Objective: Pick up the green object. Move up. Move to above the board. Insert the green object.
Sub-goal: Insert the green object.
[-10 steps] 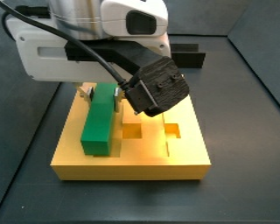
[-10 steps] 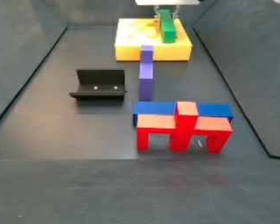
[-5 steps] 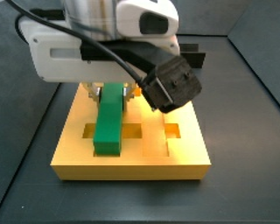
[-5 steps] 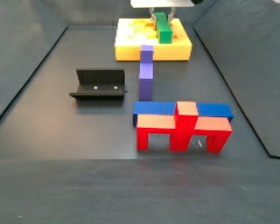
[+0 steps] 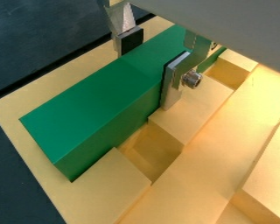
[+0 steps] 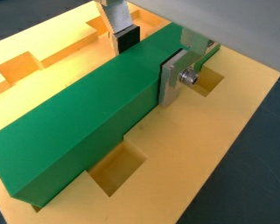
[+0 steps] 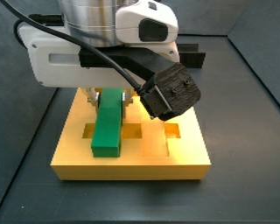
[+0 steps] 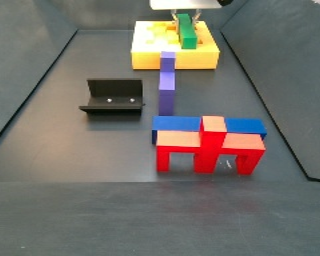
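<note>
The gripper is shut on the green object, a long green bar, and holds it lengthwise over the left-middle of the orange-yellow board. In both wrist views the silver fingers clamp the bar's two long sides, with the gripper near its far end. The bar lies low over the board's square recesses. I cannot tell whether it touches the board. In a side view the bar sits over the board at the far end, under the gripper.
A purple bar lies on the floor in front of the board. The dark fixture stands to its left and also shows behind the arm in a side view. A red and blue block structure stands nearer the camera.
The gripper has carried the green bar a little toward the board's middle. Over the last half second it has barely moved, perhaps slightly lower.
</note>
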You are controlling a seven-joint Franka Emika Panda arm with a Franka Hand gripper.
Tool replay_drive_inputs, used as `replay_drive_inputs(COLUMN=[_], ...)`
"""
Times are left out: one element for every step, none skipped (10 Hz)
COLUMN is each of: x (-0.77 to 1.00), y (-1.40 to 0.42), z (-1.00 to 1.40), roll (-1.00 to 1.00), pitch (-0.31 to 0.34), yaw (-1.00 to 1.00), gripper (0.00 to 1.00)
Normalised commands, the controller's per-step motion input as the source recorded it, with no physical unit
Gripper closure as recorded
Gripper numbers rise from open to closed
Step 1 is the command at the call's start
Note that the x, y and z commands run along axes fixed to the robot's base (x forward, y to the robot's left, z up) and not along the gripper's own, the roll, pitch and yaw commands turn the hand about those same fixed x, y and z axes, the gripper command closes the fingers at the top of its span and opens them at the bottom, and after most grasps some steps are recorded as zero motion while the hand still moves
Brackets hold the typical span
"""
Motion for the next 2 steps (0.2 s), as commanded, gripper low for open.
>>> replay_drive_inputs(x=[0.0, 0.0], y=[-0.01, 0.0], z=[-0.31, 0.0], roll=[-0.06, 0.0], pitch=[-0.073, 0.0], yaw=[0.0, 0.0], gripper=[1.0, 1.0])
